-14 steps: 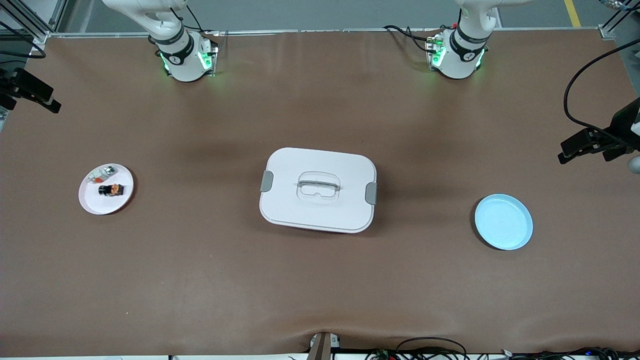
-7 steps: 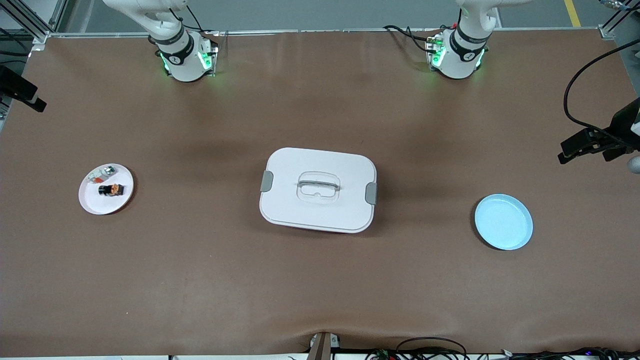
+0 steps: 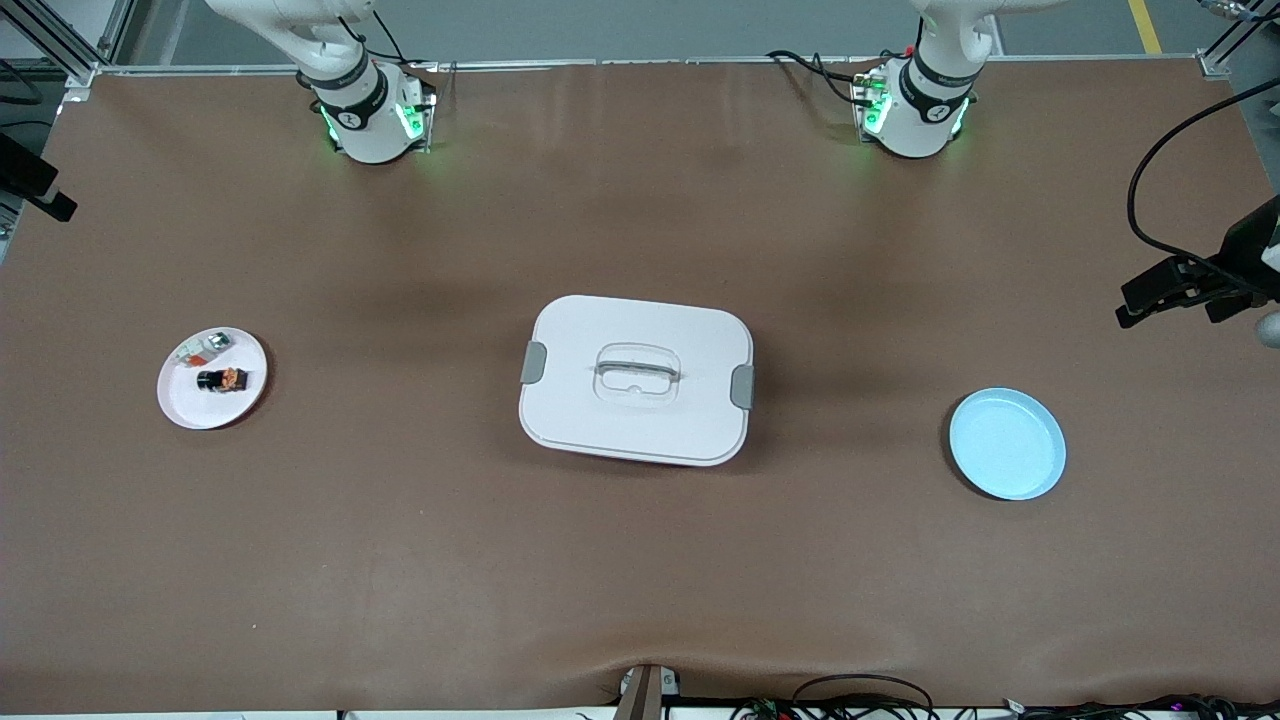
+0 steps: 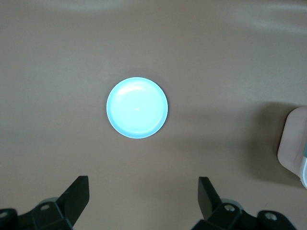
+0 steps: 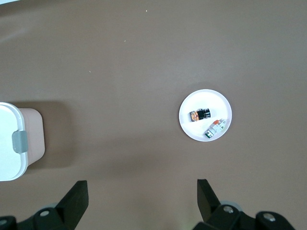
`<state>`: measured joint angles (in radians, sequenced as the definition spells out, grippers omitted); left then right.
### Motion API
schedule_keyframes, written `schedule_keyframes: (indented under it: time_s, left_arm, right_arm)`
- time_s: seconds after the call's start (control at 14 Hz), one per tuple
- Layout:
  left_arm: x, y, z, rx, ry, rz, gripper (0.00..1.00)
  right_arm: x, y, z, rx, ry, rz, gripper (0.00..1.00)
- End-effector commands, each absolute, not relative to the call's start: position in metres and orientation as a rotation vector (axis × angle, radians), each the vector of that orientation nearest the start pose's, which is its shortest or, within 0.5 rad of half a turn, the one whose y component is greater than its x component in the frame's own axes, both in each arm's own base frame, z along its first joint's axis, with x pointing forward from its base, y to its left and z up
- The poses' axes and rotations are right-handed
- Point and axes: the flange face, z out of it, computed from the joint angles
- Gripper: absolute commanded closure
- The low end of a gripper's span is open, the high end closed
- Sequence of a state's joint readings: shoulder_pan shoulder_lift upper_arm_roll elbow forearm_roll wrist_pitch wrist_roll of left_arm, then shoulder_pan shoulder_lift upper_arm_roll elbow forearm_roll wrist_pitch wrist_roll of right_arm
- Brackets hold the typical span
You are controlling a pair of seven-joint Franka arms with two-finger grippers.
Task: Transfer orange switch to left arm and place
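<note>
The orange switch, a tiny black cylinder with an orange end, lies on a small white plate toward the right arm's end of the table. The right wrist view shows the switch from high up. My right gripper hangs open and empty well above the table, apart from the plate. The white lidded box stands mid-table. My left gripper is open and empty, high over the left arm's end, with a light blue plate below it.
A pale silvery part with a red bit shares the white plate. The light blue plate holds nothing. One corner of the box shows in the left wrist view, and its latched end in the right wrist view.
The right arm's black hand has slid outward toward the edge of the front view at its end of the table. The left arm, switch, plates and box have not moved.
</note>
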<state>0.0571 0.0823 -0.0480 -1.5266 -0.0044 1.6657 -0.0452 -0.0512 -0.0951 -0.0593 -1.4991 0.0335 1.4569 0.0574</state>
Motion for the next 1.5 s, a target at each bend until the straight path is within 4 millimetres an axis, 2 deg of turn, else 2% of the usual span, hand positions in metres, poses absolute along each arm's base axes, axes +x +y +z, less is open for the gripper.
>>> schedule_keyframes:
  time_s: [0.0, 0.21, 0.36, 0.64, 0.72, 0.86, 0.93, 1.15, 1.29, 1.43]
  left_arm:
    - [0.587, 0.005, 0.609, -3.151, -0.090, -0.082, 0.00]
    - [0.587, 0.005, 0.610, -3.151, -0.090, -0.084, 0.00]
    - [0.587, 0.005, 0.610, -3.151, -0.090, -0.084, 0.00]
    - [0.587, 0.005, 0.610, -3.151, -0.088, -0.084, 0.00]
    - [0.587, 0.006, 0.610, -3.151, -0.088, -0.084, 0.00]
    - [0.587, 0.006, 0.610, -3.151, -0.088, -0.084, 0.00]
    - [0.587, 0.006, 0.610, -3.151, -0.086, -0.085, 0.00]
    - [0.587, 0.006, 0.609, -3.151, -0.083, -0.082, 0.00]
    - [0.587, 0.007, 0.609, -3.151, -0.086, -0.082, 0.00]
    - [0.587, 0.007, 0.609, -3.151, -0.081, -0.082, 0.00]
  right_arm:
    - [0.504, -0.058, 0.705, -3.079, 0.268, -0.092, 0.00]
    - [0.505, -0.056, 0.703, -3.076, 0.268, -0.087, 0.00]
    - [0.522, -0.055, 0.678, -3.090, 0.261, -0.009, 0.00]
    - [0.536, -0.061, 0.660, -3.099, 0.272, 0.027, 0.00]
    - [0.544, -0.060, 0.649, -3.103, 0.271, 0.049, 0.00]
    - [0.575, -0.073, 0.592, -3.090, 0.293, 0.176, 0.00]
    - [0.573, -0.085, 0.591, -3.080, 0.311, 0.177, 0.00]
    - [0.571, -0.088, 0.584, -3.077, 0.300, 0.202, 0.00]
    - [0.570, -0.101, 0.568, -3.089, 0.189, 0.217, 0.00]
    - [0.562, -0.121, 0.541, -3.080, 0.075, 0.223, 0.00]
